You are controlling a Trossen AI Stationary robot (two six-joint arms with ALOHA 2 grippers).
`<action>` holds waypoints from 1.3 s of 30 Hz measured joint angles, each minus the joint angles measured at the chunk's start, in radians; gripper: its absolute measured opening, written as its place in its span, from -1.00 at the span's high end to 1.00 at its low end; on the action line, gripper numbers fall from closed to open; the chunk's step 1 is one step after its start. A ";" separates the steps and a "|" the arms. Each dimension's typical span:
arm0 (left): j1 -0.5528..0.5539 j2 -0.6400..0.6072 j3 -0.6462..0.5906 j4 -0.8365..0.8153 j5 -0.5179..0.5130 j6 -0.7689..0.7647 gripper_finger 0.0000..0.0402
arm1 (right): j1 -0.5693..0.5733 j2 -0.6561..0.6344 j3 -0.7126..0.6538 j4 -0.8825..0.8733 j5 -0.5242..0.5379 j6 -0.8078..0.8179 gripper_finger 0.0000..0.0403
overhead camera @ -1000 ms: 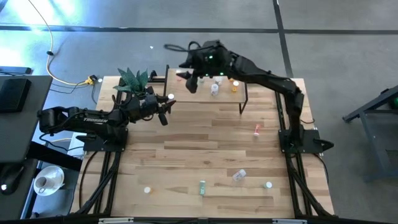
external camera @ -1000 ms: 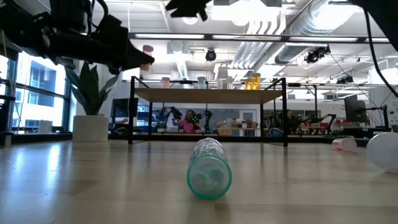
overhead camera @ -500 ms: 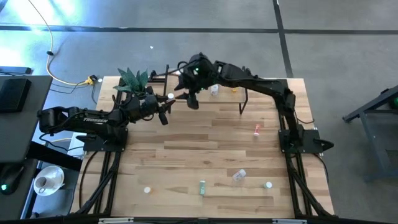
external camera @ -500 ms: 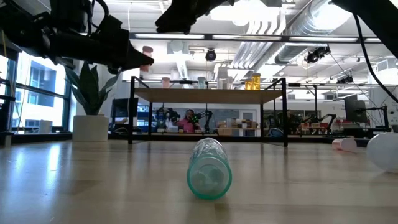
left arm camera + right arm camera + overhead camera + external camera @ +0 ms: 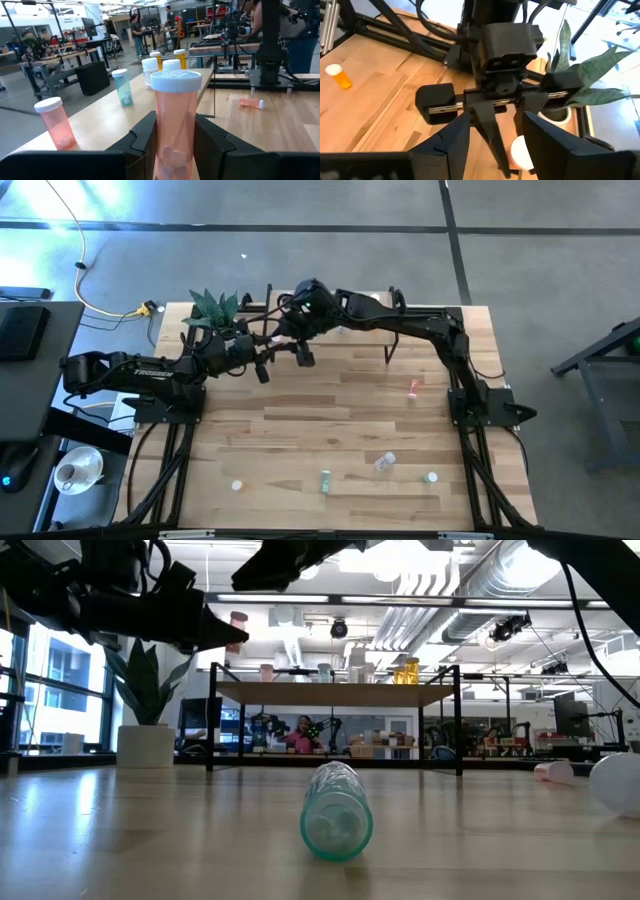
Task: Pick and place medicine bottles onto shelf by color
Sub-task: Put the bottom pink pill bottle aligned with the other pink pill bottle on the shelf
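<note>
The left gripper is clamped on a pink bottle, which stands upright between its two fingers with the white cap above them. In the high view this gripper sits near the left end of the shelf, at the far edge of the table.

The right gripper reaches across the shelf and hangs just beside the left gripper. Its jaws stand apart and hold nothing; in the right wrist view its fingers frame the left gripper and the white cap of the held bottle.

On the shelf top, the left wrist view shows a second pink bottle, a green bottle, white bottles and orange ones, all upright.

Other bottles lie on the table:
- a green bottle on its side near the front edge;
- a pink bottle toward the right side;
- a clear bottle near the front.
</note>
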 joint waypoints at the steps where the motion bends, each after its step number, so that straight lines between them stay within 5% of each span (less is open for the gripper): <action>1: 0.000 0.000 0.000 0.000 0.003 0.000 0.55 | -0.001 0.000 0.000 0.005 0.000 0.000 0.15; 15: -0.041 0.000 0.001 0.086 0.045 -0.044 0.55 | -0.007 0.000 0.000 -0.005 0.003 0.034 0.15; 31: -0.101 0.000 0.035 0.081 -0.039 -0.036 0.55 | -0.007 0.000 0.000 -0.013 0.003 0.079 0.15; 39: -0.101 0.000 0.035 0.075 -0.054 -0.024 0.55 | -0.007 0.000 0.000 -0.037 0.006 0.079 0.32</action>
